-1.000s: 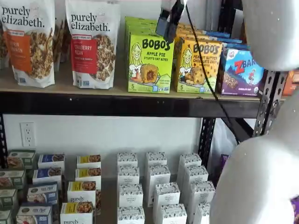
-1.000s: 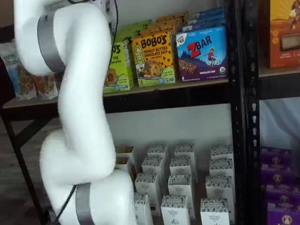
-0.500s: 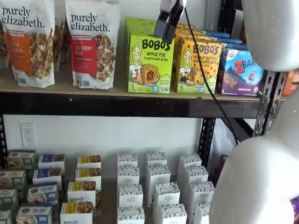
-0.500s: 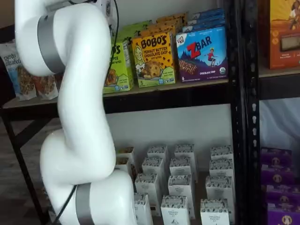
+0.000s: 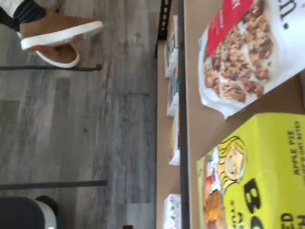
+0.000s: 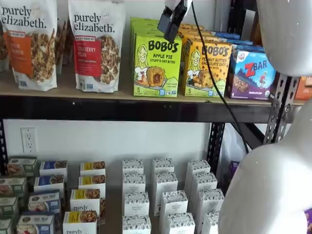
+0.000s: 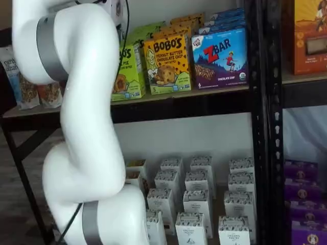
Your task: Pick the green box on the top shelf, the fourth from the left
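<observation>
Tan boards of the top shelf (image 6: 122, 92) carry the green box (image 6: 157, 65) upright at the front edge, untouched. Just above it hangs the hand (image 6: 168, 23); finger spacing I cannot tell. Grasping and lifting remain.

Lime-green Bobo's apple pie box (image 6: 157, 66) upright, front-facing, at top shelf (image 6: 122, 92) front edge.

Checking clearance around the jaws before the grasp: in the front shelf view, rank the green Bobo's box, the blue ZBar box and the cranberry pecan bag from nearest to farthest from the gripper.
From the gripper:
1. green box, directly beneath it.
2. cranberry pecan bag, to one side.
3. ZBar box, on the opposite side, beyond the orange Bobo's box.
</observation>
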`<state>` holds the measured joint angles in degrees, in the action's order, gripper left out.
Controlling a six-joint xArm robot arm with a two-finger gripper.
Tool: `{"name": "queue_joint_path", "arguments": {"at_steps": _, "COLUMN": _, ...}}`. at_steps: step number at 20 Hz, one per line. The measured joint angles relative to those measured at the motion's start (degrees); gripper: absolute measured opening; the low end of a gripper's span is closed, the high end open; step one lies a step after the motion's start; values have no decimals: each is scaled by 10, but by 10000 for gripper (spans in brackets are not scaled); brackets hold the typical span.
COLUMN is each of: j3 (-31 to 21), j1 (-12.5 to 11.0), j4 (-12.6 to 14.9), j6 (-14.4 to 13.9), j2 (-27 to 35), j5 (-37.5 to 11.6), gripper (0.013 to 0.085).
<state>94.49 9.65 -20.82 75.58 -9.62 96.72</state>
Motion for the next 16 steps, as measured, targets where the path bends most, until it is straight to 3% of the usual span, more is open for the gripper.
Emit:
{"name": "queue_joint_path", "arguments": {"at_steps": 8, "j3": 1, "j1": -5, "j4": -2, "j6": 8, "j2": 11, "j5": -39, "gripper": 850}}
{"name": "queue_joint_path", "arguments": {"at_steps": 16, "j3": 26, "j1": -6, "j4": 18, "j6": 13, "j2": 39, "j5": -32, "gripper": 850}}
